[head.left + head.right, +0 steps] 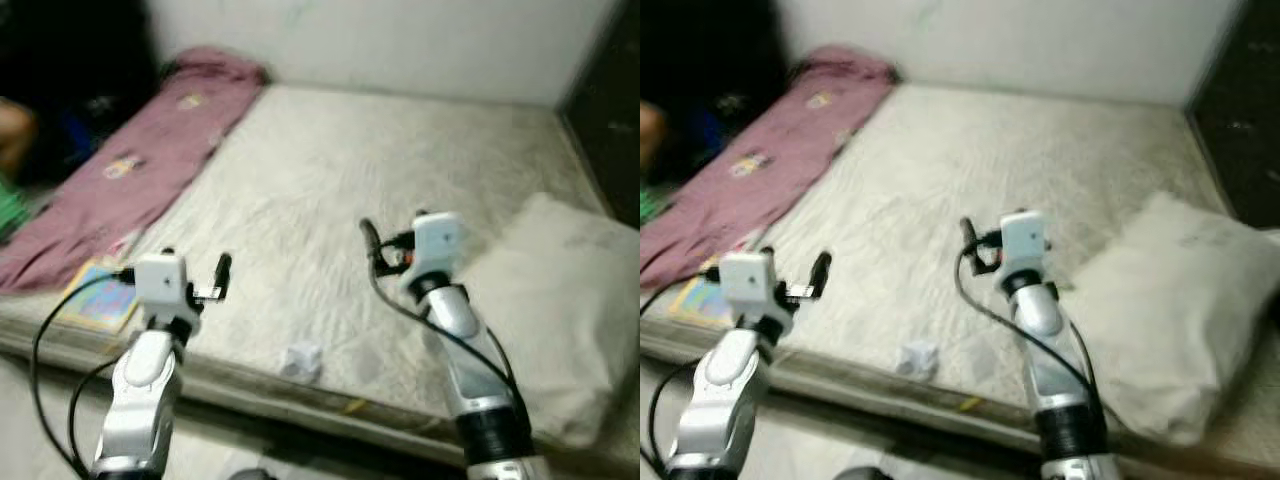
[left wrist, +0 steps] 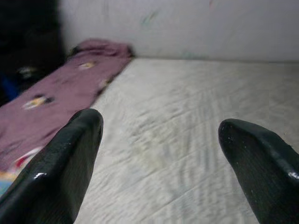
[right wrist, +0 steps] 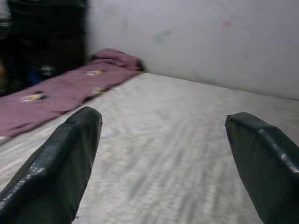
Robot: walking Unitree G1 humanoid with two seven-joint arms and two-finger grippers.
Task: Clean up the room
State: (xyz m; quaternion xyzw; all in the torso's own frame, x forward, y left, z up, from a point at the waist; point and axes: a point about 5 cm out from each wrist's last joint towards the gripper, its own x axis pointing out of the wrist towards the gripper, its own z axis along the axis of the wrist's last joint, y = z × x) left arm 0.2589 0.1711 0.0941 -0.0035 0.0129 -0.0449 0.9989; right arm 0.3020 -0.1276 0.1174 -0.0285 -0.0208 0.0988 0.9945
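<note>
- Both grippers, left gripper (image 2: 159,140) and right gripper (image 3: 163,140), are held spread wide above the mattress (image 1: 400,160).
- Ahead of the left gripper, a purple blanket (image 1: 140,160) is seen; beside the right gripper, a pillow (image 1: 570,300).

Both arms are showing silver jointed shells, each ending in a white boxy wrist block and glossy black fingers (image 2: 60,163). Black cables are looping along them; the right arm (image 1: 470,350) is wearing a black band.

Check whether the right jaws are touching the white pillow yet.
Apart. The left eye view shows the right gripper over bare mattress, with a gap to the pillow.
</note>
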